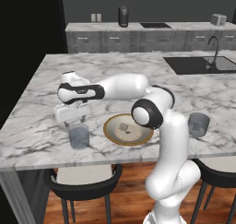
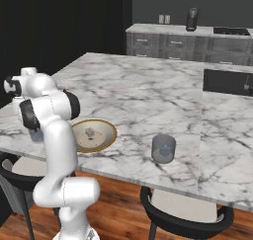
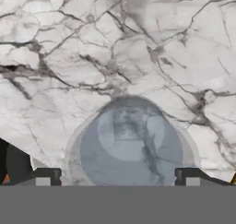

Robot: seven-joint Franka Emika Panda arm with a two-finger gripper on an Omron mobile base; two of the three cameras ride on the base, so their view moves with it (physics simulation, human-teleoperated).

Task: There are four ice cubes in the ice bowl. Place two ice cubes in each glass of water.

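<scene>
My gripper hangs open just above the left glass of water, near the counter's front edge. In the hand view the same glass lies straight below, between the two wide-apart fingertips. A pale squarish ice cube shows inside it. The ice bowl with its golden-brown rim sits to the right of that glass, and one ice cube is visible in it. The second glass of water stands further right. From the right base view I see the bowl, its cube and the second glass.
The marble island counter carries a dark sink with a tap at its far right. Black stools stand under the front edge. My arm's elbow covers part of the bowl.
</scene>
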